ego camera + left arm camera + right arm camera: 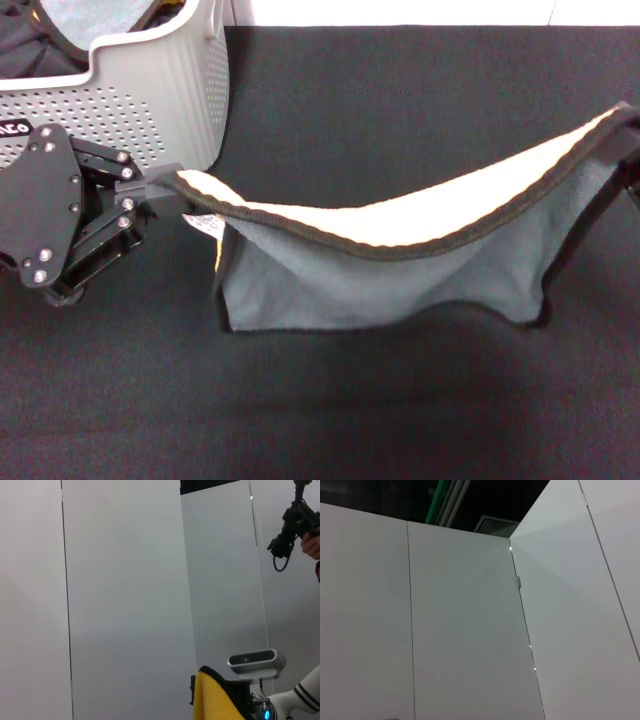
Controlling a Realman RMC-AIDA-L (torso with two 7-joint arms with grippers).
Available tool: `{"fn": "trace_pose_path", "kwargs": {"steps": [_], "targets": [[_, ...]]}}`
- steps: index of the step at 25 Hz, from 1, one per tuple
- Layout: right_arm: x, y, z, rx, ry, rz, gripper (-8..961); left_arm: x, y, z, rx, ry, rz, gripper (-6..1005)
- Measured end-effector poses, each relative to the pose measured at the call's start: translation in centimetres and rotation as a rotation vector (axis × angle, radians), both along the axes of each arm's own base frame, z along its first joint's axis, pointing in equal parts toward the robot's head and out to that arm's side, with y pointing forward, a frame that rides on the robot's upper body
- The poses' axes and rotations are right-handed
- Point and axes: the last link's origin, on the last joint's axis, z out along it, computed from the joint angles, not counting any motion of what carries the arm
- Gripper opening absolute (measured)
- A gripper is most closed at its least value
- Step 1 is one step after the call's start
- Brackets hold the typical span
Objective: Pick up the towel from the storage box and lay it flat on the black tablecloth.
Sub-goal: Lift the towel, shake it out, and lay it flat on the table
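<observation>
Your left gripper [165, 185], at nine o'clock, has its jaws pinching one corner of the fleecy grey-and-cream towel [400, 270]; the right one's jaws are closed on another corner. The towel sags above the black finely textured tablecloth [400, 90]. Keep it taut and lower both ends evenly.

Lab-like test room, plain white wall panels [465, 630], camera [255, 662] on robot arm
</observation>
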Motion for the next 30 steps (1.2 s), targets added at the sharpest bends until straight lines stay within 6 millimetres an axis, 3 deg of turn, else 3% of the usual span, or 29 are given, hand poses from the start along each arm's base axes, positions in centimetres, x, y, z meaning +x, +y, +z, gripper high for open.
{"fn": "trace_pose_path", "kwargs": {"steps": [10,23,26,30], "targets": [[0.6,-1.7,0.2,-0.035,0.019,0.046,50,-0.3,-0.5,0.4,-0.033,0.019,-0.001,17],[1.2,-5.3,0.6,-0.134,0.012,0.233,53,-1.0,-3.7,2.9,-0.139,0.056,-0.043,14],[1.5,-5.4,0.4,-0.151,0.017,0.21,54,-1.6,-4.2,2.2,-0.163,0.075,0.011,14],[2.1,-4.3,-1.2,-0.202,-0.028,0.124,55,-2.9,-3.2,1.2,-0.151,0.079,0.108,14]]}}
